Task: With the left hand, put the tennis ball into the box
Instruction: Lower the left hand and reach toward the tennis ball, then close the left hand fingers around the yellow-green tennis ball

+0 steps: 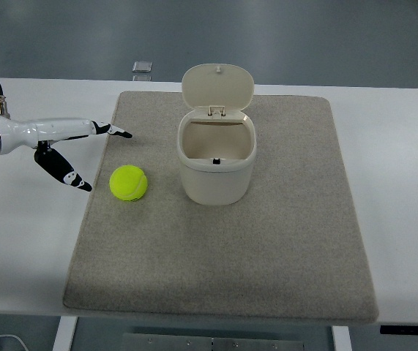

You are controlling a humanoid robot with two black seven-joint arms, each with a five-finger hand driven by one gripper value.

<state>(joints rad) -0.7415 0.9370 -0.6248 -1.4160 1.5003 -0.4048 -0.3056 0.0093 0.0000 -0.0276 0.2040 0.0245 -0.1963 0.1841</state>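
A yellow-green tennis ball (128, 183) lies on the grey mat (267, 248), left of a cream box (216, 164) whose hinged lid (217, 86) stands open at the back. My left hand (99, 155) reaches in from the left edge, white with black fingertips. Its fingers are spread wide: one points right along the mat's edge, another angles down toward the ball. The hand sits just left of the ball, apart from it and holding nothing. The right arm does not show.
The mat lies on a white table (25, 241). A small clear square object (143, 68) sits at the table's far edge behind the mat. The box's inside looks bare.
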